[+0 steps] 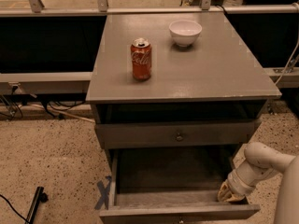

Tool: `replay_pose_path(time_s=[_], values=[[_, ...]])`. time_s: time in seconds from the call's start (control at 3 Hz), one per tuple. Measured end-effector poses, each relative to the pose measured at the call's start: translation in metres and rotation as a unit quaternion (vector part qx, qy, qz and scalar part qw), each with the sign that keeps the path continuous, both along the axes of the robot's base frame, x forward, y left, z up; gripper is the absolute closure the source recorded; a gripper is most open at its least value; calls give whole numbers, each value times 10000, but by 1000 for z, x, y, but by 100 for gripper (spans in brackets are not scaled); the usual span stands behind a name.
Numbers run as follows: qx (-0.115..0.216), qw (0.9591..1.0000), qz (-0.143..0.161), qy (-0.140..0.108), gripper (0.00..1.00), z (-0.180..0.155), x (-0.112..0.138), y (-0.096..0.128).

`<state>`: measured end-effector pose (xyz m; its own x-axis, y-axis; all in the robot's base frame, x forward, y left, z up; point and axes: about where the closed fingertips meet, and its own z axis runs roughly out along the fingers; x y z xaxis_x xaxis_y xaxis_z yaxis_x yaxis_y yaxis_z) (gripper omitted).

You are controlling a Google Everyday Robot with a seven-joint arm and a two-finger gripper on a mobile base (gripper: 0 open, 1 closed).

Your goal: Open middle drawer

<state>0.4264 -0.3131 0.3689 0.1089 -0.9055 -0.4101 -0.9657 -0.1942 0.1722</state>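
The middle drawer (pixel 154 213) stands pulled well out at the foot of the grey cabinet (pixel 219 69), its grey inside showing. The gripper (pixel 230 195) sits down in the drawer's front right corner, against the side wall. The claw is partly open, holding nothing. Above, 1 drawer (pixel 135 135) is shut, with a small knob (pixel 179 136) at its centre. On top stand 2 things, well apart: a red can (pixel 141 59) and a white bowl (pixel 185 32).

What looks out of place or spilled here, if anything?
Nothing stands out. The can and bowl stand upright on the cabinet top; the middle drawer is pulled out, with the gripper at its right front corner.
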Motion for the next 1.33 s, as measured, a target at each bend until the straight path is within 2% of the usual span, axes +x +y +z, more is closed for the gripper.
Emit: replay_pose_path(time_s=[0.67,1.0,1.33], values=[[7,10000,3,15,15,-1,-1,1],[7,10000,3,15,17,-1,3,1],[8,10000,3,15,40,-1,3,1]])
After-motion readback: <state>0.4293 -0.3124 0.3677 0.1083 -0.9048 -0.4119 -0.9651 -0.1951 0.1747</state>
